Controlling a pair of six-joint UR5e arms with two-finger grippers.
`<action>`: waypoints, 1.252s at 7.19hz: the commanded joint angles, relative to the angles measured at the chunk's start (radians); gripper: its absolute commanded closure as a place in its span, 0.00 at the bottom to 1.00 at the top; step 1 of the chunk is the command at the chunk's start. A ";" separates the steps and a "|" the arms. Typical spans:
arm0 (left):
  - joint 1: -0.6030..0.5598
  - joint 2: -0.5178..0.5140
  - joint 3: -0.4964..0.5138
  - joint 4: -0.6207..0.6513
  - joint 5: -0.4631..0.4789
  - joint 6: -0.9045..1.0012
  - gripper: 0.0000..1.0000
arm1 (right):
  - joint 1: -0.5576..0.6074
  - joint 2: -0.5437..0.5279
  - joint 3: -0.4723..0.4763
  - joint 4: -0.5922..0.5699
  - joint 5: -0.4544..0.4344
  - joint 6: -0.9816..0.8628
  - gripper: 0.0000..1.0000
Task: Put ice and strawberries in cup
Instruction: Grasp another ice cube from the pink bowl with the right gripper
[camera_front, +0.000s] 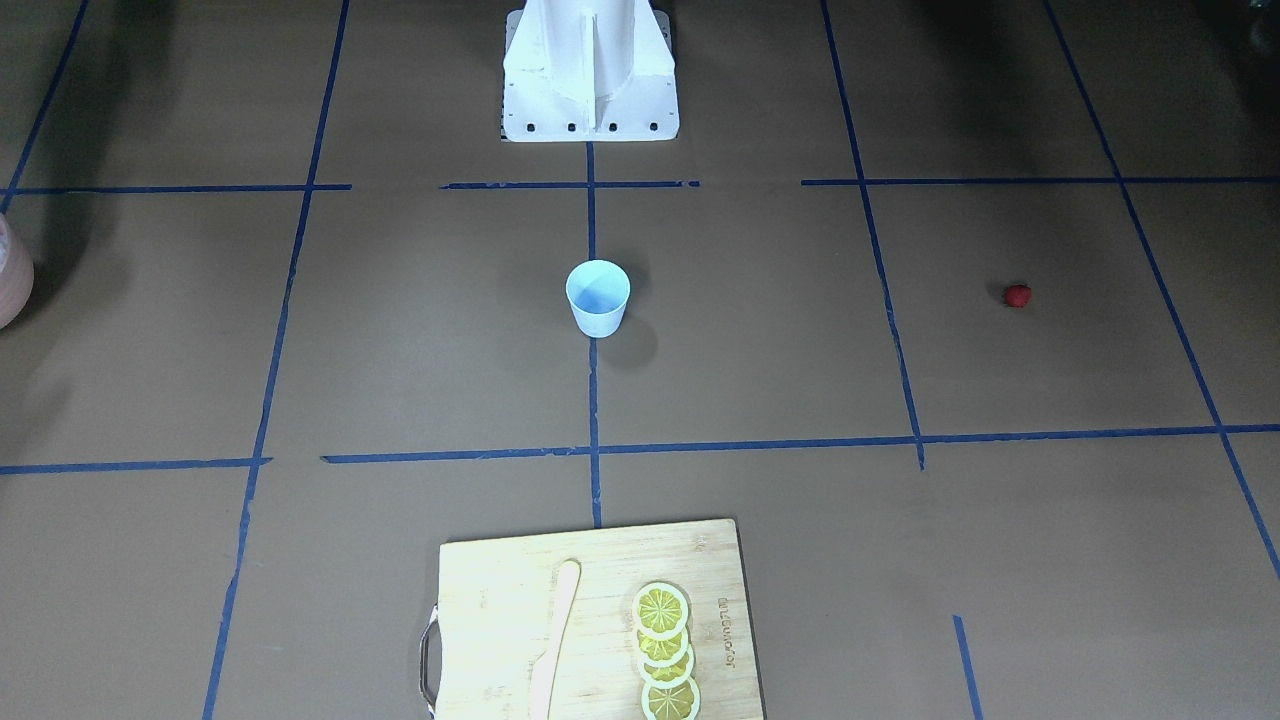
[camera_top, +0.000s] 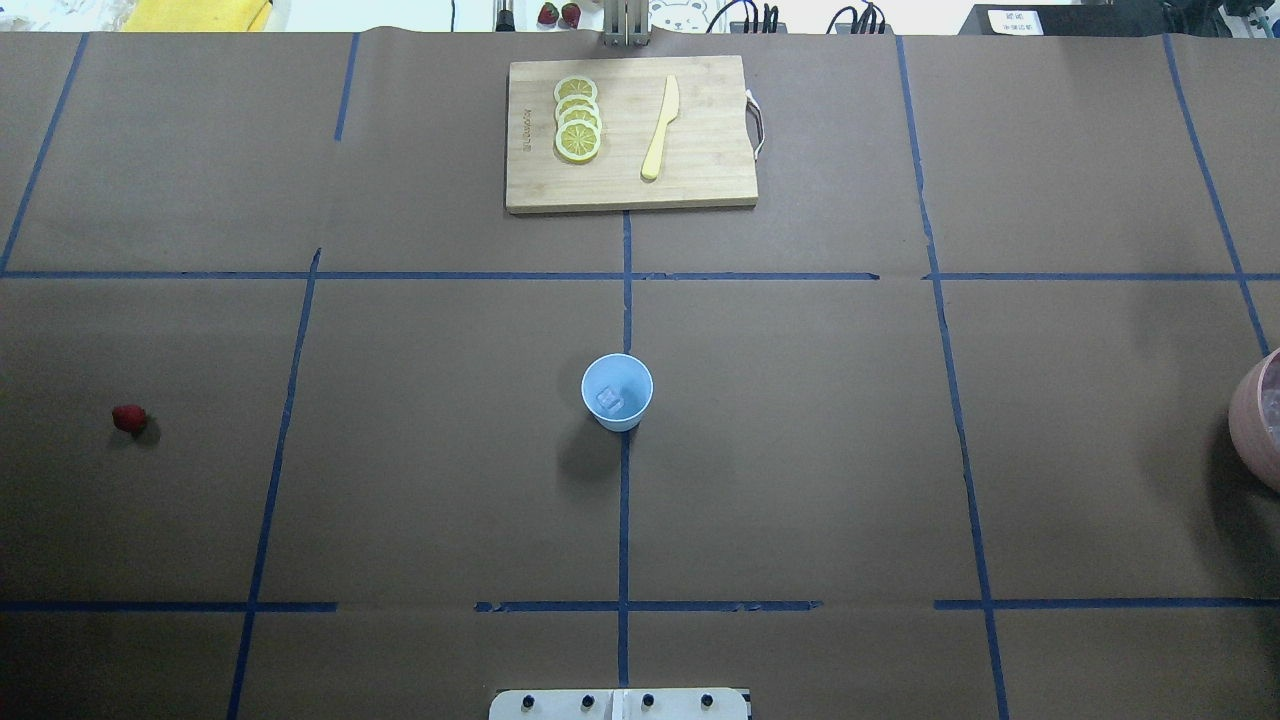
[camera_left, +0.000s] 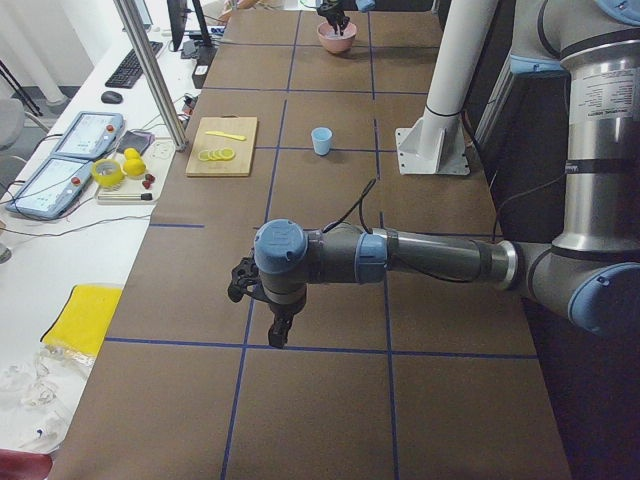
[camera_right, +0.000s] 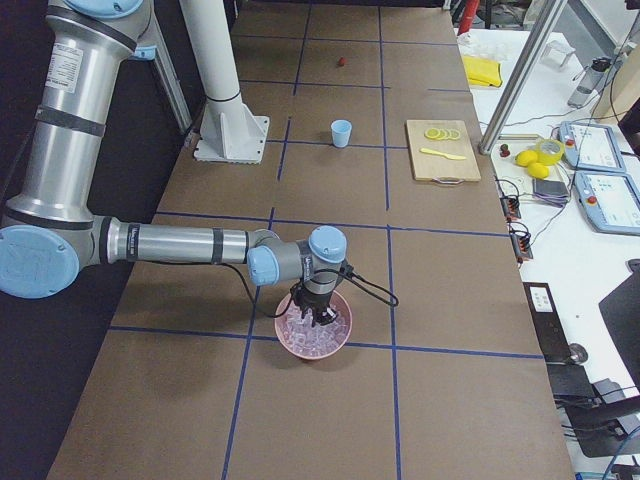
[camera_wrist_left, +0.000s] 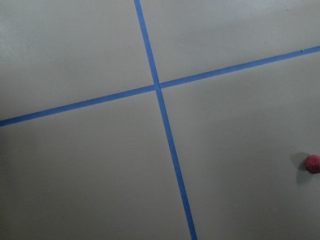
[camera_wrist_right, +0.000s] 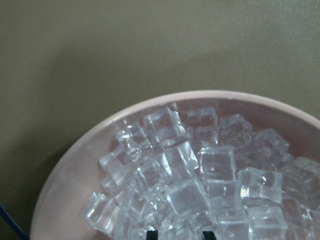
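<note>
The left pincer (camera_left: 277, 328) hangs over the bench (camera_top: 800, 480), jaw state impossible to tell, the strawberry (camera_top: 129, 418) lying alone at the left. The right pincer (camera_right: 312, 314) sits in the pink bowl (camera_right: 300, 350) of ice cubes (camera_wrist_right: 215, 165), tips slightly apart, grip unclear. Farther, mid-bench, the upright cup (camera_front: 598, 318) holds one ice cube (camera_top: 609, 400); beyond lies a cutting board (camera_top: 700, 185).

Lettering log: 4 spots with print, 0 legible.
The cutting board (camera_front: 490, 600) carries 1 engraved brand mark (camera_front: 728, 630) along one short edge, its letters too blurred to read. A white sign (camera_top: 1010, 19) beyond the table's far edge has dark print that is too small to read. Printed labels on the right arm (camera_right: 68, 66) and left arm (camera_left: 601, 100) are also too small.
</note>
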 joint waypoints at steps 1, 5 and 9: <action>0.001 -0.003 0.000 0.000 0.000 0.000 0.00 | 0.017 0.002 0.069 -0.063 0.033 0.004 0.97; 0.000 -0.003 0.000 0.000 -0.002 0.000 0.00 | 0.025 0.133 0.232 -0.235 0.065 0.538 1.00; -0.001 -0.006 -0.002 0.000 0.000 0.000 0.00 | -0.180 0.378 0.305 -0.238 0.078 1.239 1.00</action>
